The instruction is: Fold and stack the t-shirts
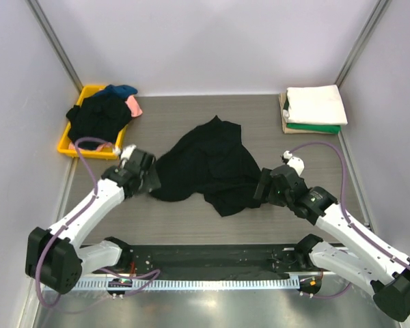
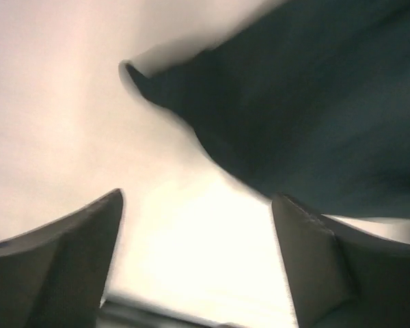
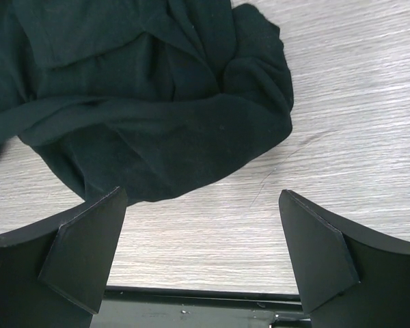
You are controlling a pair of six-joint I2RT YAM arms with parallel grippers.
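Observation:
A large black t-shirt (image 1: 208,164) lies crumpled in the middle of the table. My left gripper (image 1: 149,179) is open at its left edge; the left wrist view shows dark cloth (image 2: 307,102) just beyond the fingertips, nothing between them. My right gripper (image 1: 260,186) is open at the shirt's right edge; the right wrist view shows the black shirt (image 3: 143,102) ahead of the jaws, bare table between them. A folded stack, white t-shirt (image 1: 317,104) over green (image 1: 314,128) and tan, sits at the back right. More shirts, black, blue and pink, lie heaped (image 1: 102,113) in the tray.
A yellow plastic tray (image 1: 67,145) stands at the back left by the wall. White walls close in on three sides. A black rail (image 1: 212,256) runs along the near edge between the arm bases.

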